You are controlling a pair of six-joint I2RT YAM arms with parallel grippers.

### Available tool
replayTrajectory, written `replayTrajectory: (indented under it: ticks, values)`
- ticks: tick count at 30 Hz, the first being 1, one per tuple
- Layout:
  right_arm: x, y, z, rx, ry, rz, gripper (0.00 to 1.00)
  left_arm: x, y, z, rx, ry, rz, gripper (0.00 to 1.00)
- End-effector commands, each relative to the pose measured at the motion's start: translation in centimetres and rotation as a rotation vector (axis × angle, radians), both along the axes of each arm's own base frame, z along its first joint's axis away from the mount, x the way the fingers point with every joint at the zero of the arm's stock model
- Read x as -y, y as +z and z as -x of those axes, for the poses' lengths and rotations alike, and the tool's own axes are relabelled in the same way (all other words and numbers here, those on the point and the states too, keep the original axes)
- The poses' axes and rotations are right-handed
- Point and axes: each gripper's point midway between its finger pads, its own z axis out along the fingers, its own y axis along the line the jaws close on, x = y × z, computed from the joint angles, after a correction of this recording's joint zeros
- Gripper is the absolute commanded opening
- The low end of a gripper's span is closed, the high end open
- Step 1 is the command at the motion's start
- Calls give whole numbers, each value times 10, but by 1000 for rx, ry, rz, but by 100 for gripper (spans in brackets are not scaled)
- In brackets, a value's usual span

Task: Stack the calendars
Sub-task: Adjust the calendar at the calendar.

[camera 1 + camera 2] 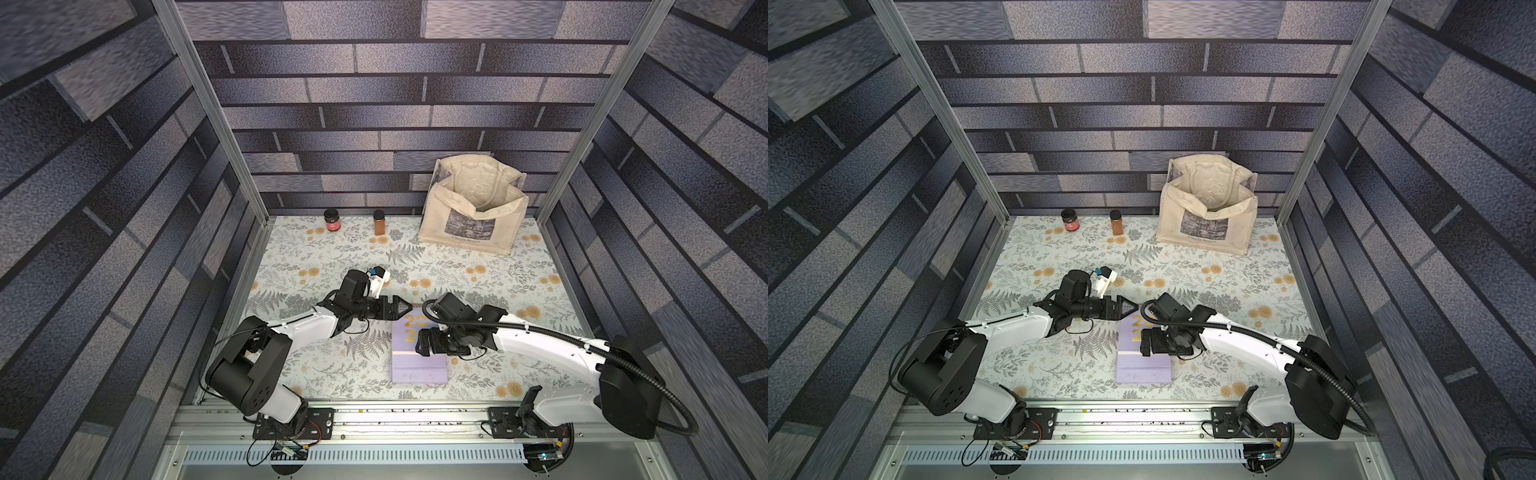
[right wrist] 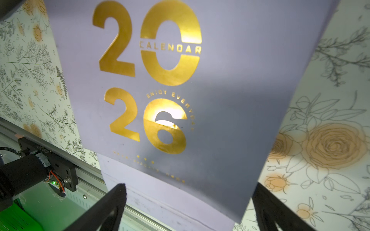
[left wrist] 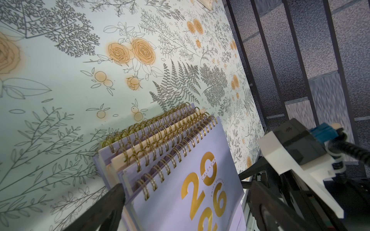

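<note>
Fingers [image 3: 106,208] of your L gripper [image 1: 404,308] stand wide apart w/ nothing clamped, at the spiral end of the calendars [image 1: 419,368]. R gripper [image 1: 423,344] fingers [image 2: 112,202] are spread wide too, hanging over the top cover, which fills the gap btwn them in the R wrist view. Can't tell if they touch it.

Calendars sit in 1 stack on the mat [image 1: 307,257], near the rail [image 1: 415,417], btwn your 2 arms. Top one is lilac w/ gold "2026". L wrist view shows gold spirals layered under it, roughly lined up, incl. 1 peach edge btwn lilac ones; exact count isn't clear. In both top views a paler lilac strip sticks out past the cover at the near end.

Tote [image 1: 471,226] stands open at the back R, well apart. Jar [image 1: 332,220] & spice bottle [image 1: 379,222] sit by the back wall to its L.
</note>
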Motion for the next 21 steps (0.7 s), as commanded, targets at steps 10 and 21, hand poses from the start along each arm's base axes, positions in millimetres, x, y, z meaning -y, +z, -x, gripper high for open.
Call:
replayTrajectory:
  ticks: [10, 21]
  values:
    - [-2, 0, -2, 13, -9, 10, 99, -4, 7, -3, 32, 17, -15, 100]
    - [14, -4, 12, -12, -37, 33, 99, -6, 14, -9, 51, 14, -27, 100]
